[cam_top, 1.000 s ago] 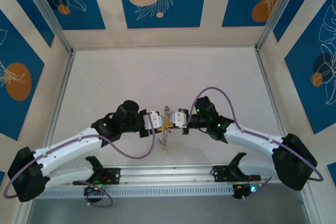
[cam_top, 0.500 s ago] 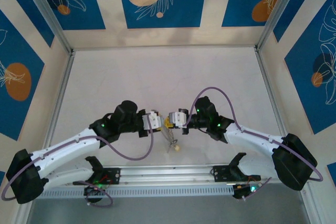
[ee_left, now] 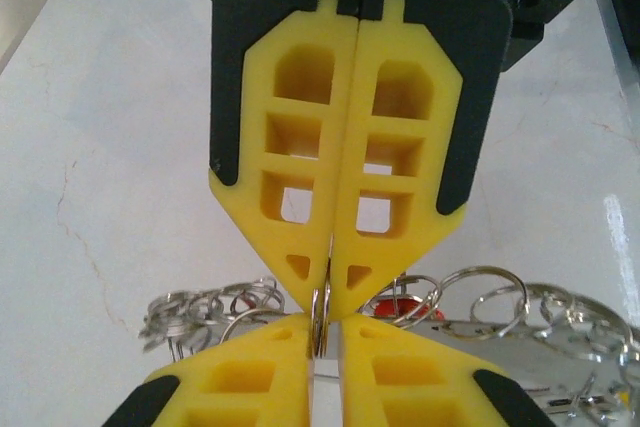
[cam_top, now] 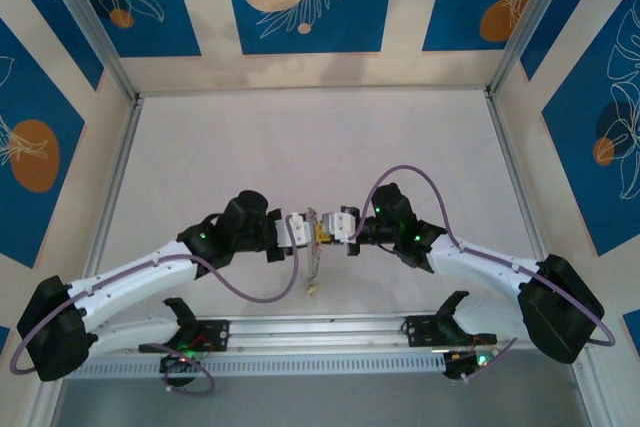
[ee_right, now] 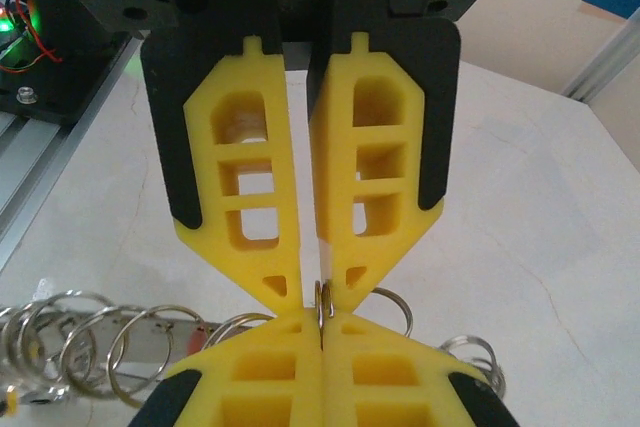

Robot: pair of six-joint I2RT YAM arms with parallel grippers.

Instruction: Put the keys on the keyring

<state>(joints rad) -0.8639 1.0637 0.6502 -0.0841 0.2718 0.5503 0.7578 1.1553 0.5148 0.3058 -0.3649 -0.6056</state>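
Well above the white table, near the middle of its near edge: left arm and right arm bent inward to meet. Left gripper and right gripper nose to nose, tips almost touching.

From the left wrist: yellow fingers pressed flat together, nipping a thin wire edge-on at the very tips. From the right wrist: pads slightly apart higher up, yet closing at the tips on that same wire.

Taken to be the keyring, pinched from both sides above the table, with a string of keys hanging toward the near edge and small rings and a red tag bunched behind.

Looks like the threading step, ring secured. Next probably calls for one firm grip while the other works a key onto the wire, without letting it slip from the tips.
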